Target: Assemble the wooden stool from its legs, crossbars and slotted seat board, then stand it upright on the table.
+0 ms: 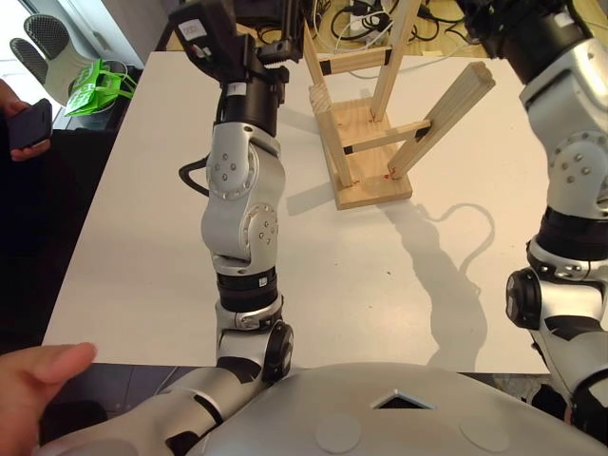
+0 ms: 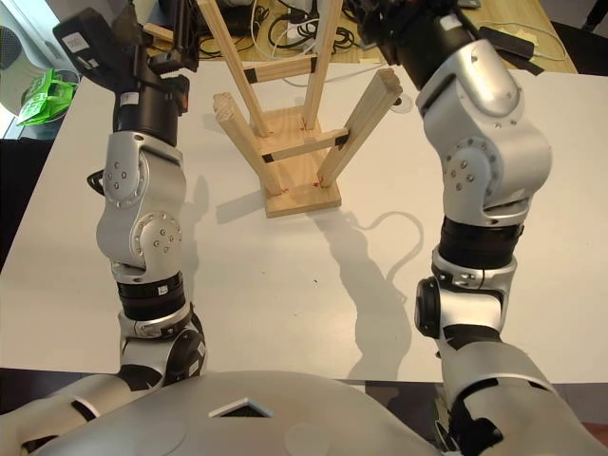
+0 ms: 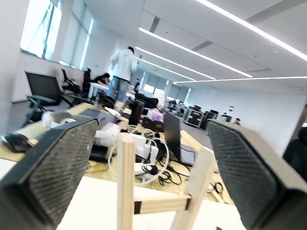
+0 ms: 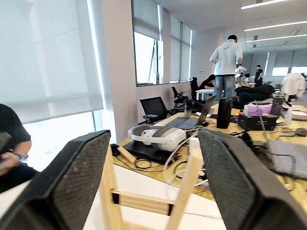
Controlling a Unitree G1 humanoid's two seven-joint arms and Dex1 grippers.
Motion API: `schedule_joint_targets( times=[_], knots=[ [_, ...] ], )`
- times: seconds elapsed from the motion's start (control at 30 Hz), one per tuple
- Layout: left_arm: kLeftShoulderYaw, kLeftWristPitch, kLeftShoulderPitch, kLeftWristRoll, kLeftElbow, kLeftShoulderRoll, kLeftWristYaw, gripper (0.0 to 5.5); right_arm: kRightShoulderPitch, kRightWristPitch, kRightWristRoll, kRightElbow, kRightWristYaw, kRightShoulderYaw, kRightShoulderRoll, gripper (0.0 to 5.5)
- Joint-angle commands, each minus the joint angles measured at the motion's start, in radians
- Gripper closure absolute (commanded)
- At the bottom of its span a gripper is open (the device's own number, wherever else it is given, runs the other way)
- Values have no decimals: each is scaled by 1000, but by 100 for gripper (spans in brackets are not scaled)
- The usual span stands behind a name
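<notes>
Plainly, the legs [image 1: 389, 66] of the upturned stool [image 1: 366, 185] rose just ahead of the left claw [image 3: 148, 165] and right claw [image 4: 153, 177], both spread apart.

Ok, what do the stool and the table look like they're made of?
Stool: pale bare wood, probably pine, unvarnished by its matte look; grain lines show on the legs. Table: smooth white matte top, perhaps laminate or painted board; cannot tell which.

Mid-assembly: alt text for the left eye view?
Wooden stool upside down on the white table, seat board flat, legs pointing up, one leg leaning to the right. Left arm and right arm are raised either side of it.
</notes>
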Motion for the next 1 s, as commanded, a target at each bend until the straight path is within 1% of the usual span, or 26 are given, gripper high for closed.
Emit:
schedule_joint_targets(
  times=[0.03,0.2,0.33,0.43,0.57,0.63,0.87,1.0],
  knots=[
    [26,-9,4,52,21,13,39,134,61,-146,-122,33,-86,-31,25,215],
    [33,26,46,62,39,-5,57,134,135,-261,-211,128,-177,-125,20,215],
    [28,46,67,65,43,-20,62,134,171,-196,-246,225,-221,-183,2,215],
    [27,50,73,65,41,-29,64,134,205,-100,-254,271,-196,-168,-13,215],
    [23,68,73,52,29,-39,57,134,234,-19,-252,235,-148,-131,-12,215],
    [2,103,67,27,8,-50,39,134,232,5,-255,231,-133,-122,-14,215],
    [-134,268,77,-78,-94,-51,-61,134,200,11,-265,270,-131,-142,-23,215],
    [-155,291,56,-86,-102,-25,-84,134,173,-30,-261,281,-133,-153,-17,215]
  ],
)
